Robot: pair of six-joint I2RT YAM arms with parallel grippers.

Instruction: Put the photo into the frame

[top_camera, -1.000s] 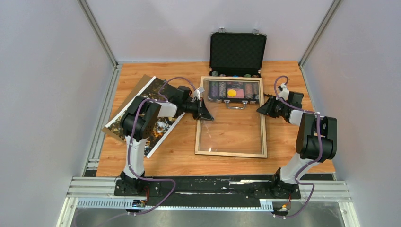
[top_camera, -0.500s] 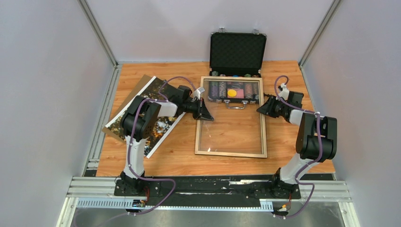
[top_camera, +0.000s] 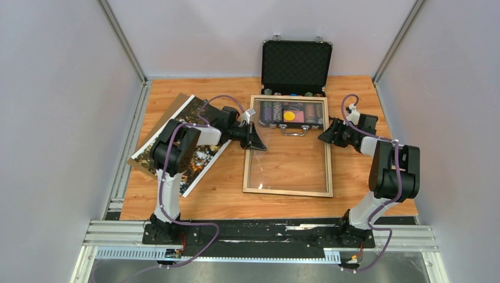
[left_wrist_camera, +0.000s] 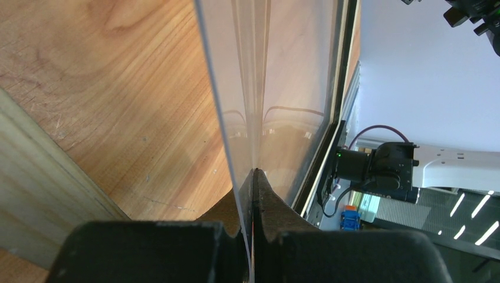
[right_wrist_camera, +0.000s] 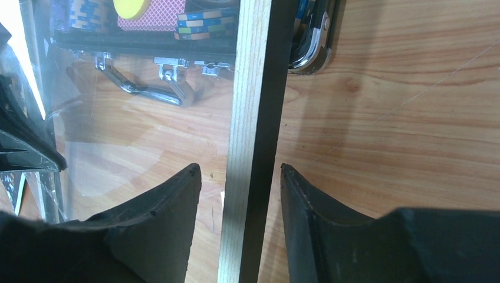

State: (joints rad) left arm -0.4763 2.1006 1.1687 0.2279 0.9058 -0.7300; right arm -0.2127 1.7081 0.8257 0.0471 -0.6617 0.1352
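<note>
The frame (top_camera: 288,191) lies mid-table with its far end propped on the chip case, light wood side up. A clear glossy sheet (top_camera: 289,162) lies inside it. My left gripper (top_camera: 255,141) is shut on the sheet's left edge near the frame's left rail. In the left wrist view the fingertips (left_wrist_camera: 258,183) pinch the sheet (left_wrist_camera: 277,88), which tilts up off the wood. My right gripper (top_camera: 324,136) is open and straddles the frame's right rail (right_wrist_camera: 250,88), one finger on each side, without touching it. The photo (top_camera: 197,159) lies face up at the left under my left arm.
A brown backing panel (top_camera: 174,105) lies under the photo. An open black chip case (top_camera: 295,65) stands at the back, and its tray of chips (right_wrist_camera: 177,23) lies under the frame's far end. Grey walls close in left and right.
My right gripper has opened wider over the frame's right rail. The left gripper, the sheet and the photo have not moved.
</note>
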